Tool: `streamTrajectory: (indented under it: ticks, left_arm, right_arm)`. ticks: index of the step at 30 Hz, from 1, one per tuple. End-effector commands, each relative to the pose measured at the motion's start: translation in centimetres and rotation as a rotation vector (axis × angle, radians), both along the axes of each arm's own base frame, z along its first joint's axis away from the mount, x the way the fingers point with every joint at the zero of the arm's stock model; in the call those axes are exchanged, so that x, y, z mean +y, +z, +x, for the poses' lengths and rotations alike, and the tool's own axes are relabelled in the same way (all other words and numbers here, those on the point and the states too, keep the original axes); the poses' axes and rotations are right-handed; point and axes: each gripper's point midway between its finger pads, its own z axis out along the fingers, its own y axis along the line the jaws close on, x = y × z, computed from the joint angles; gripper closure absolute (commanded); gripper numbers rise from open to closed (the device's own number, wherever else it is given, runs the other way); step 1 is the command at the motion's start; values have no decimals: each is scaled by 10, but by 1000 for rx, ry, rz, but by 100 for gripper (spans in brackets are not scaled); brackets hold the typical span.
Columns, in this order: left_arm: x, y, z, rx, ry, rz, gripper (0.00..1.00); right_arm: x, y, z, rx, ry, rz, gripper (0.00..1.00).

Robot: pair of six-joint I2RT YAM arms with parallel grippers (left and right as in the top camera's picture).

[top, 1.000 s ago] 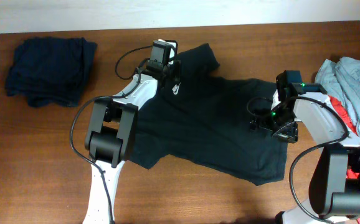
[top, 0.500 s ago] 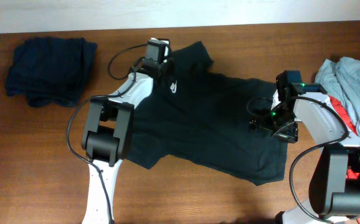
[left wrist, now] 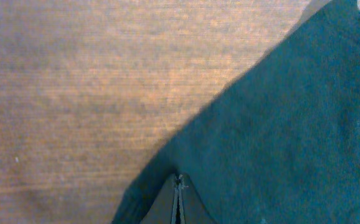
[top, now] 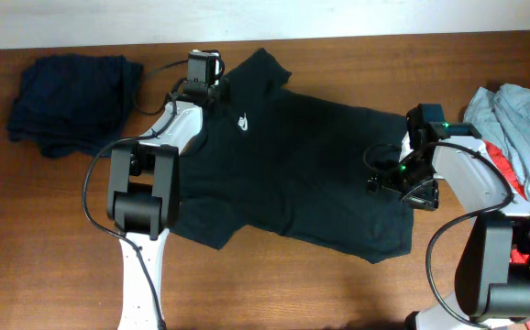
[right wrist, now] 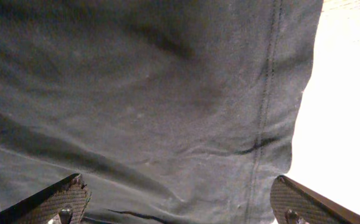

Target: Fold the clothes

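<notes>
Overhead: black short-sleeved fabric T-shirt (top: 292, 174) is spread out across the middle of the brown wooden desk (top: 45, 257), w/ its small white chest logo (top: 243, 120) facing up. Left claw (top: 208, 90) sits at the tee's far-left edge, just beside that logo. Right claw (top: 414, 188) is over the tee's right side. Crumpled dark navy garment (top: 74, 101) is in the far-left corner, well apart from the tee. Heap of grey-blue and red garments (top: 522, 115) is at the right edge, next to the right arm

Left wrist: left claw (left wrist: 179, 190) tips are pressed together, no gap, pinching the tee's edge. Bare wood on the left, black fabric on the right, tiny bit of white in the top right corner

Right wrist: right claw (right wrist: 180, 202) is spread wide, one finger in each bottom corner, nothing gripped. Under it is wrinkly tee fabric w/ a stitched hem seam (right wrist: 268, 93) running down the right. Can't tell if the tips touch the cloth. Desk past the hem is blown out white
</notes>
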Motion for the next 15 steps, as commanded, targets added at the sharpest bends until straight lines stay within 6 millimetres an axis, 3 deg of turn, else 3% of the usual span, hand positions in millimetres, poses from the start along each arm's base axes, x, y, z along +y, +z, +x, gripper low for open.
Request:
streamTrajectory:
  ticks: [1, 5, 7, 10, 13, 15]
  left_arm:
    - [4, 9, 13, -40, -11, 39, 98]
    - [6, 30, 24, -78, -5, 32, 98]
    - [7, 53, 30, -102, -16, 44, 98]
    - [9, 105, 35, -138, -11, 41, 98]
    - [11, 146, 26, -123, -13, 41, 96]
    - [14, 163, 10, -72, 1, 33, 95]
  right_arm:
    - [-3, 6, 7, -29, -5, -13, 1]
    - [-3, 6, 6, -28, -4, -13, 1]
    - [-3, 6, 7, -29, -4, -13, 1]
    - [-3, 6, 6, -28, -4, -13, 2]
    - [-3, 6, 6, -28, -5, -13, 1]
    - [-3, 6, 7, -29, -4, -13, 1]
